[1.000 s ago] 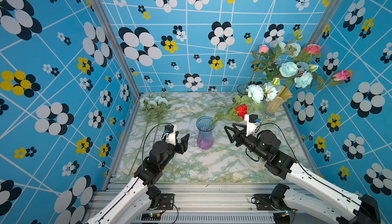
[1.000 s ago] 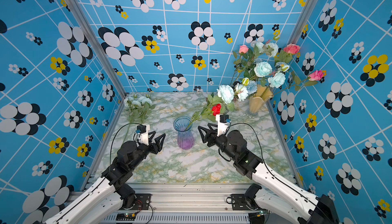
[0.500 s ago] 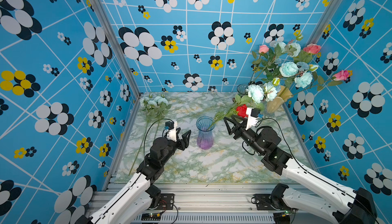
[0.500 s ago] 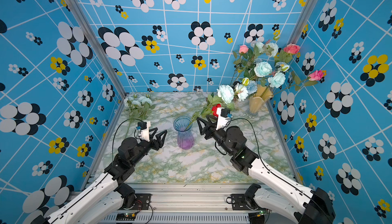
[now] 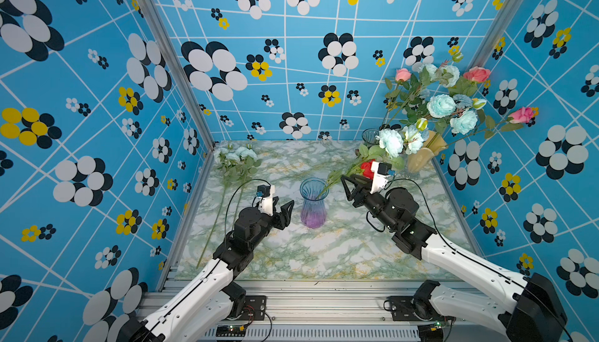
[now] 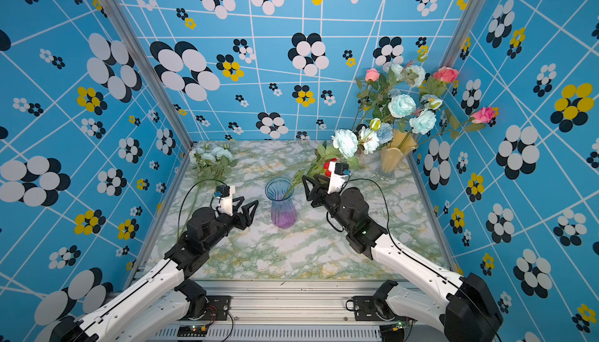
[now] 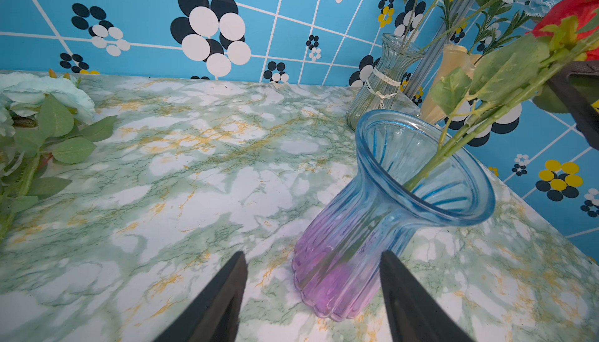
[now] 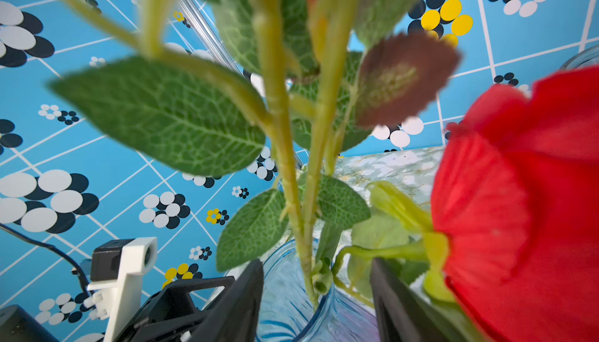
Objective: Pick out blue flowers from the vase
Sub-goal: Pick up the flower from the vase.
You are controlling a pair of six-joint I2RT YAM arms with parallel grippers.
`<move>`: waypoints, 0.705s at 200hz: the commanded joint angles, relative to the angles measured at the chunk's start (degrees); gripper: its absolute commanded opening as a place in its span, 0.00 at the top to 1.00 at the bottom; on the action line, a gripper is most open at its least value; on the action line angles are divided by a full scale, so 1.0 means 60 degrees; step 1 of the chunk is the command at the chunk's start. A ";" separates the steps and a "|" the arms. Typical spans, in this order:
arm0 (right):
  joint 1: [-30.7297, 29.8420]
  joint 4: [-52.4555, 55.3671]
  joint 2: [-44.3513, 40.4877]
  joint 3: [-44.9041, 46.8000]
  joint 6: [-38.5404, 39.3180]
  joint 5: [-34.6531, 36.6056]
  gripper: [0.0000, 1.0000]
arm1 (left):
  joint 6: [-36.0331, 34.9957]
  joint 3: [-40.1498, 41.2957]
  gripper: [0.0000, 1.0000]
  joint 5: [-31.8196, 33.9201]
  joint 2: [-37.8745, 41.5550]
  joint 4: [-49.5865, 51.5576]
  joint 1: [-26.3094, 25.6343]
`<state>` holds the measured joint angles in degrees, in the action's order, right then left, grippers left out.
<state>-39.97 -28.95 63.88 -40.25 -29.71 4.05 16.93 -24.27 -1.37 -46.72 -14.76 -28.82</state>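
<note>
A blue-to-purple glass vase [image 5: 312,202] [image 6: 281,206] [image 7: 382,220] stands mid-table. Green stems [image 8: 291,194] lean out of it to the right, carrying pale blue flowers [image 5: 390,141] [image 6: 345,142] and a red rose [image 5: 368,167] [image 8: 525,210]. My right gripper [image 5: 348,185] [image 6: 308,183] [image 8: 316,262] is open just above the vase's rim, its jaws on either side of the stems with gaps showing. My left gripper [image 5: 287,209] [image 6: 249,209] [image 7: 311,256] is open and empty, well above the table beside the vase on its left. More blue flowers [image 5: 240,154] [image 7: 42,94] lie at the table's back left.
A yellow vase [image 5: 421,159] [image 6: 393,155] in the back right corner holds several blue and pink blooms on long spreading stems. A clear glass vase [image 5: 369,136] [image 7: 382,81] stands beside it. Patterned walls close three sides of the marble table [image 5: 324,253].
My right gripper has moved up to the stems above the vase's mouth, and its jaws have narrowed round them. My left gripper has edged a little closer to the vase.
</note>
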 commanded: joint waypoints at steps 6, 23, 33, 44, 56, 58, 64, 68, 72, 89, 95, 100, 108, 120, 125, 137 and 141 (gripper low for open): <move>0.0033 -0.0339 0.0237 -0.0636 0.0151 -0.0530 0.49 | -0.0068 -0.0140 0.33 -0.0276 -0.0293 -0.0365 0.0072; 0.0028 -0.0325 0.0253 -0.0714 0.0296 -0.0472 0.53 | -0.0056 -0.0170 0.33 -0.0342 -0.0443 -0.0431 0.0072; 0.0028 -0.0282 0.0238 -0.0761 0.0364 -0.0456 0.55 | -0.0053 -0.0175 0.33 -0.0344 -0.0502 -0.0425 0.0072; 0.0033 -0.0217 0.0223 -0.0818 0.0434 -0.0443 0.56 | -0.0067 -0.0191 0.33 -0.0357 -0.0525 -0.0425 0.0072; 0.0035 -0.0146 0.0235 -0.0885 0.0507 -0.0436 0.59 | -0.0071 -0.0199 0.33 -0.0346 -0.0520 -0.0414 0.0074; 0.0028 -0.0129 0.0236 -0.0888 0.0520 -0.0429 0.59 | -0.0079 -0.0202 0.33 -0.0348 -0.0512 -0.0422 0.0083; 0.0025 -0.0087 0.0259 -0.0933 0.0553 -0.0438 0.61 | -0.0082 -0.0189 0.33 -0.0358 -0.0509 -0.0398 0.0064; 0.0025 -0.0044 0.0277 -0.0975 0.0570 -0.0421 0.62 | -0.0102 -0.0200 0.33 -0.0350 -0.0505 -0.0400 0.0071; 0.0029 -0.0011 0.0302 -0.1005 0.0586 -0.0413 0.63 | -0.0099 -0.0202 0.33 -0.0339 -0.0512 -0.0396 0.0079; 0.0033 0.0122 0.0398 -0.1151 0.0662 -0.0441 0.67 | -0.0130 -0.0190 0.33 -0.0299 -0.0519 -0.0381 0.0073; 0.0027 0.0147 0.0426 -0.1178 0.0688 -0.0452 0.68 | -0.0134 -0.0195 0.33 -0.0295 -0.0534 -0.0381 0.0072; 0.0025 0.0152 0.0439 -0.1180 0.0717 -0.0453 0.69 | -0.0130 -0.0202 0.33 -0.0292 -0.0552 -0.0381 0.0072; 0.0026 0.0164 0.0456 -0.1191 0.0740 -0.0438 0.71 | -0.0132 -0.0214 0.33 -0.0299 -0.0563 -0.0381 0.0062; 0.0033 0.0168 0.0468 -0.1176 0.0736 -0.0427 0.72 | -0.0145 -0.0217 0.33 -0.0288 -0.0602 -0.0381 0.0062; 0.0027 0.0159 0.0479 -0.1173 0.0747 -0.0429 0.72 | -0.0144 -0.0215 0.33 -0.0308 -0.0618 -0.0385 0.0072; 0.0026 0.0166 0.0495 -0.1139 0.0742 -0.0441 0.72 | -0.0153 -0.0224 0.33 -0.0314 -0.0646 -0.0396 0.0079; 0.0025 0.0174 0.0501 -0.1129 0.0743 -0.0449 0.72 | -0.0144 -0.0232 0.33 -0.0312 -0.0653 -0.0397 0.0073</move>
<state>-39.97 -28.42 66.46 -45.74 -26.13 2.20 16.93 -24.27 -2.44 -50.02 -15.94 -28.82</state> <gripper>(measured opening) 0.277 0.670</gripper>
